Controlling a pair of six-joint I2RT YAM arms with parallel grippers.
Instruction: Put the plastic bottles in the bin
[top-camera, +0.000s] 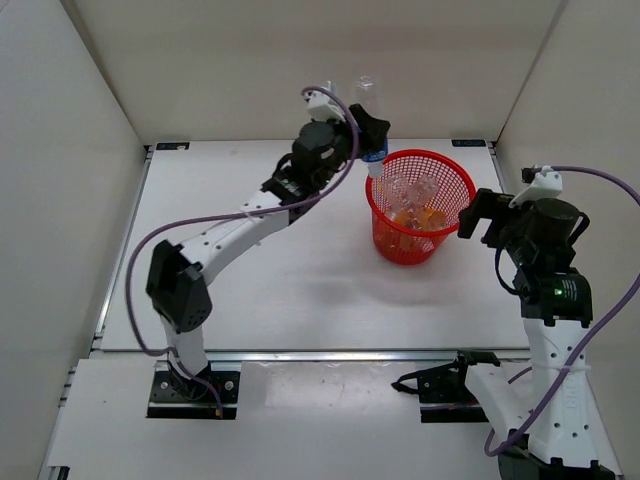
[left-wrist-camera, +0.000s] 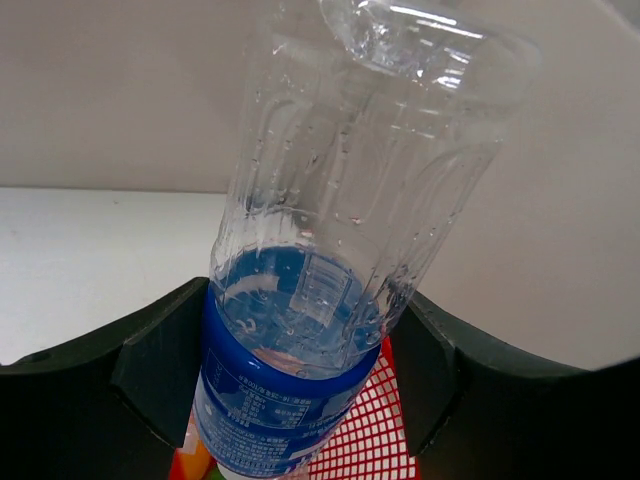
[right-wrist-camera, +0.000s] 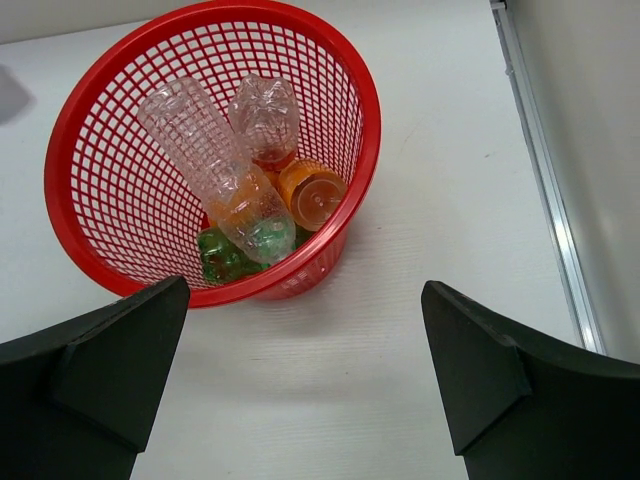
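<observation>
The left claw (left-wrist-camera: 297, 385) has the blue-labelled bottle (left-wrist-camera: 350, 200) pinched at its label, jaws closed partway onto it, with the label end pointing down. It hangs over the far-left rim of the red bin (right-wrist-camera: 70, 150), which stands toward the far right corner of the desk (top-camera: 250, 300). Red mesh shows right beneath the bottle in the left wrist view.

The right claw (right-wrist-camera: 300, 380) is spread wide with nothing in it, hovering just beside the bin on its right-edge side.

Inside the bin lie a plain clear bottle (right-wrist-camera: 195, 135), a second clear bottle (right-wrist-camera: 265, 110), an orange bottle (right-wrist-camera: 313, 195) and a green bottle (right-wrist-camera: 225, 258) (another orange one may be tucked under the clear pair; I can't say for sure). I see no bottle lying loose on the desk, so I'd judge this the last one, with only the drop left.
</observation>
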